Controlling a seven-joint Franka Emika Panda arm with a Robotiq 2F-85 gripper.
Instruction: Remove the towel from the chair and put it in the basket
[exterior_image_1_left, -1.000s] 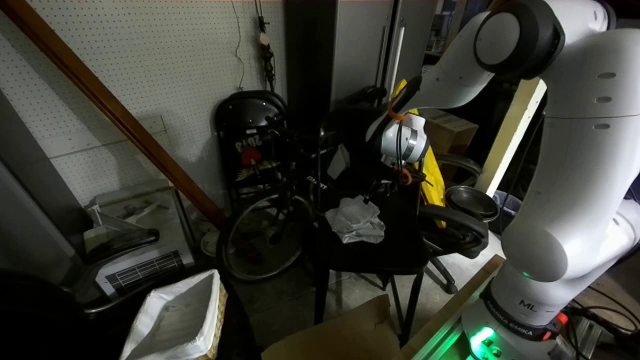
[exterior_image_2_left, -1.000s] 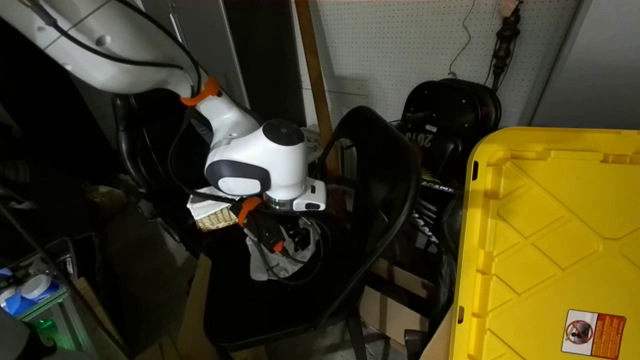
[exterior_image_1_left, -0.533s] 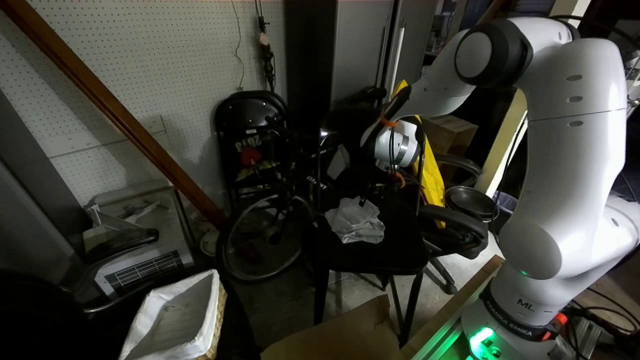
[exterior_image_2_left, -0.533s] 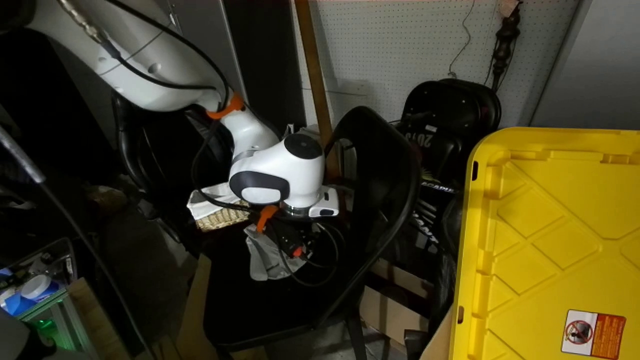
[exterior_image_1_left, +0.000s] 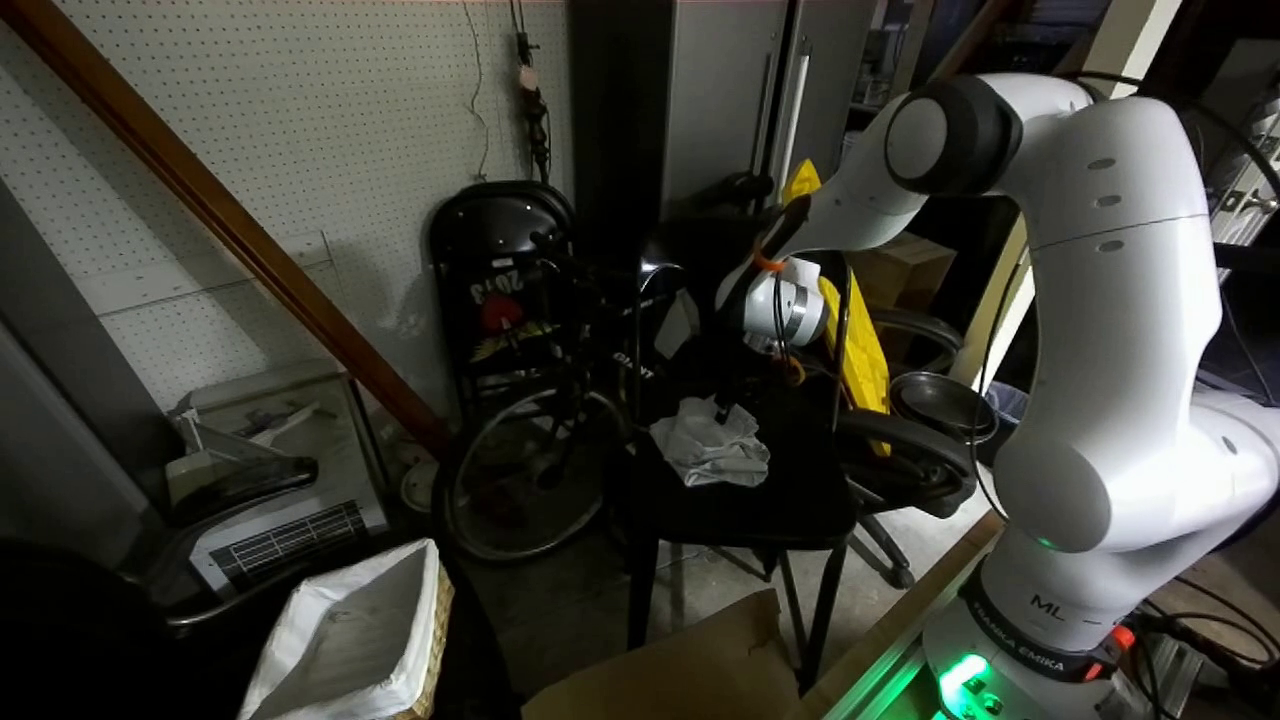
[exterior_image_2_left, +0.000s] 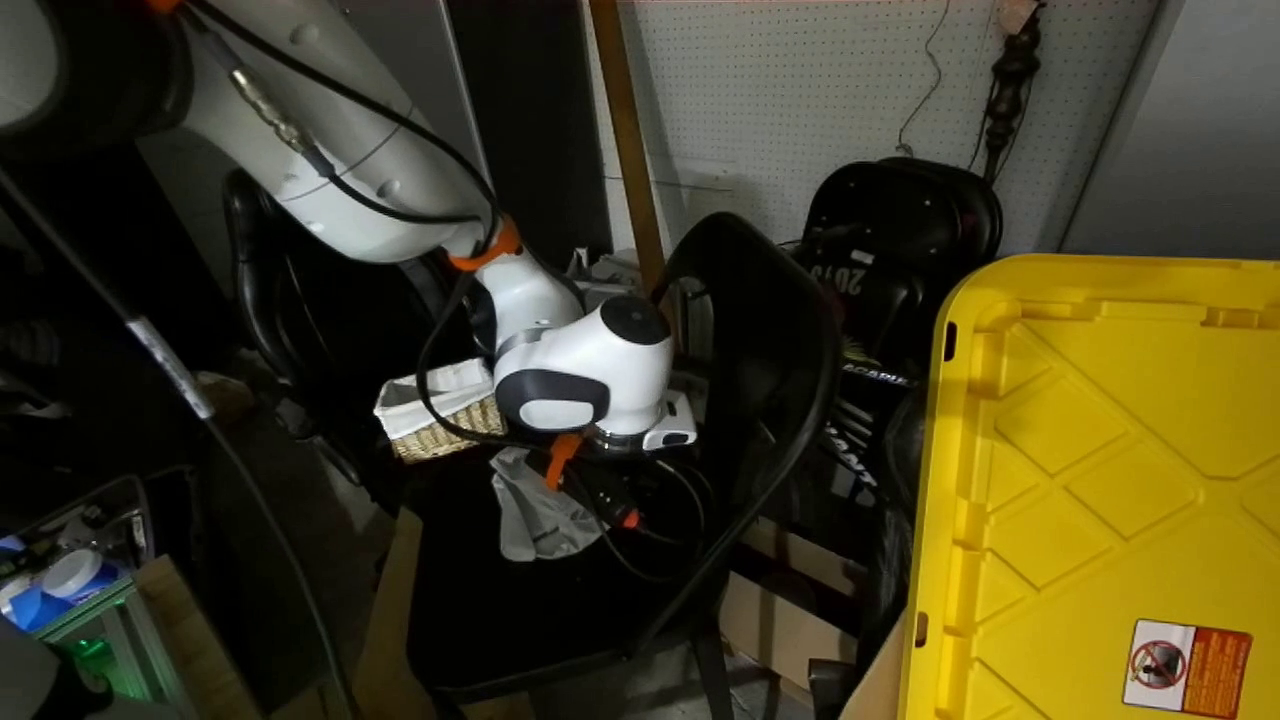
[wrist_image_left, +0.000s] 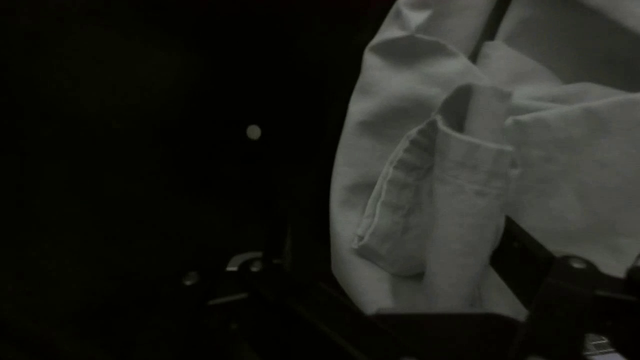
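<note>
Room is left between the crumpled towel and the chair's front edge; the gripper's fingers are spread.

The crumpled pale-grey cloth towel shows darker grey along its folds. The curved-back chair is solid black. The rectangular tan wicker basket carries a woven pattern, its fabric liner plain white. The jointed white robot arm has dark joint caps, orange straps and a green base light. The broad yellow plastic panel bears raised diamonds and a white-and-red label. The off-white pegboard wall is dotted with small dark holes.
</note>
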